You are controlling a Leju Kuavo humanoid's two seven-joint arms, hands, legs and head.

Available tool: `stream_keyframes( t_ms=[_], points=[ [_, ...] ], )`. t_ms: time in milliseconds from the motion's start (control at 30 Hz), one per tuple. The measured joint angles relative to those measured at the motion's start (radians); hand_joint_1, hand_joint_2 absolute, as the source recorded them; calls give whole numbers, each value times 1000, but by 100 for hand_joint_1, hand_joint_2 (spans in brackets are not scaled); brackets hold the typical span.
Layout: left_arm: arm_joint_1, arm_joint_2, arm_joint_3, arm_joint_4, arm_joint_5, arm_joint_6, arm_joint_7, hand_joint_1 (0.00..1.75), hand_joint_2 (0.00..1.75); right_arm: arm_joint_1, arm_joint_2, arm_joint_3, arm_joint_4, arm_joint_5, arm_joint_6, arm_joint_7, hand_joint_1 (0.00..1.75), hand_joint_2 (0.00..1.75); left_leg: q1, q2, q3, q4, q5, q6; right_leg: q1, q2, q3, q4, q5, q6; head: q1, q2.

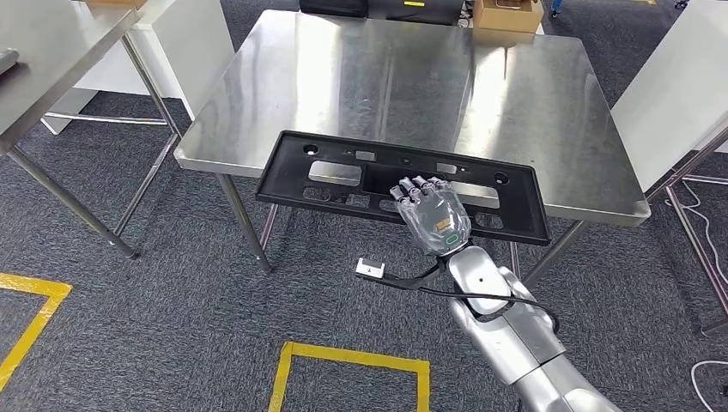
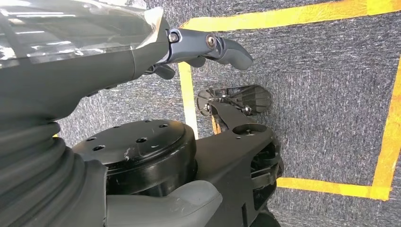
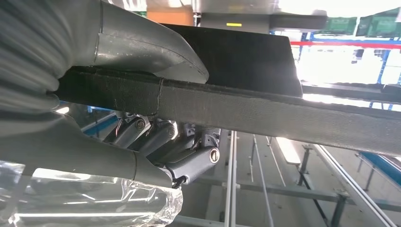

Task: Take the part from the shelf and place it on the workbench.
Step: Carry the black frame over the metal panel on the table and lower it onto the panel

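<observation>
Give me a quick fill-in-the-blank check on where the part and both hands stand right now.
1. The black plastic part is held by the robot's ____ hand.
2. The part's far edge lies over the shiny ____ workbench.
3. The left hand hangs over grey carpet marked with ____ tape lines.
4. In the right wrist view, the thumb and the fingers lie on opposite sides of the part's ____.

Missing words: right; steel; yellow; edge
</observation>
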Motion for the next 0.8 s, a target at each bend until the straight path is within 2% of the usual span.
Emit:
stream_keyframes(
  t_ms=[67,133,233,267,300,333,400,433,467,567,633,667,700,733,800],
  points=[
    [0,0,0,0,0,0,0,0,175,-6,2,7,0,0,0,-2,175,175,3,2,3,-6,3,10,0,-1,-2,0,-1,8,0,0],
    [-1,1,0,0,1,0,-2,0,175,-15,3,14,0,0,0,-5,175,175,11,5,8,-16,9,21,1,-5,-25,45,-27,10,1,0],
    [-1,0,0,0,3,0,-4,0,175,-25,2,25,3,-1,-2,-8,175,175,16,9,8,-18,12,25,-1,-10,-114,237,-112,6,3,0],
    [-1,0,1,0,5,0,-4,0,175,-25,2,28,5,-1,-2,-9,175,175,16,10,8,-18,12,25,-2,-10,-135,285,-128,9,3,0],
    [-1,0,1,0,6,-1,-4,0,175,-26,1,31,8,-1,-3,-10,175,175,17,10,7,-17,11,24,-3,-10,-138,295,-128,14,3,0],
    [-1,0,1,0,7,-1,-4,0,175,-27,1,35,10,-1,-4,-11,175,175,18,10,8,-17,10,22,-5,-12,-120,263,-112,22,3,0],
    [-1,-1,1,0,9,-1,-4,0,175,-32,0,41,12,-2,-4,-12,175,175,21,9,10,-15,7,13,-10,-20,-44,119,-62,36,4,0],
    [-1,-1,1,0,9,-1,-4,0,175,-35,0,44,13,-2,-4,-12,175,175,22,9,12,-14,6,9,-12,-25,-13,58,-43,39,4,0],
    [-1,-1,1,0,10,-1,-3,0,175,-37,0,45,13,-2,-4,-13,175,175,22,9,12,-14,5,6,-14,-29,5,21,-33,40,5,0],
    [-1,-1,1,0,10,-1,-3,0,175,-38,1,46,13,-2,-4,-13,175,175,20,10,12,-13,4,4,-14,-32,10,8,-32,39,5,0],
    [-1,0,1,0,10,-1,-3,0,175,-42,2,48,14,-2,-4,-14,175,175,17,10,11,-12,3,-3,-7,-28,13,7,-30,26,4,0],
    [-1,0,1,0,11,0,-3,0,175,-44,3,50,16,-3,-4,-15,175,175,17,10,10,-12,2,-9,-4,-24,14,8,-29,15,3,0],
    [-1,0,1,0,12,0,-3,0,175,-48,6,54,19,-4,-4,-17,175,175,19,10,0,11,-13,-19,-3,-20,18,7,-28,-2,0,0],
    [-1,0,1,0,14,1,-3,0,175,-53,9,57,22,-6,-3,-19,175,175,23,10,-22,57,-38,-28,-3,-18,20,6,-29,-15,-2,0],
    [0,-1,2,0,17,2,-2,0,175,-60,16,63,29,-8,-3,-23,175,175,28,9,-94,199,-103,-42,-5,-16,26,4,-32,-35,-6,0]
  ],
)
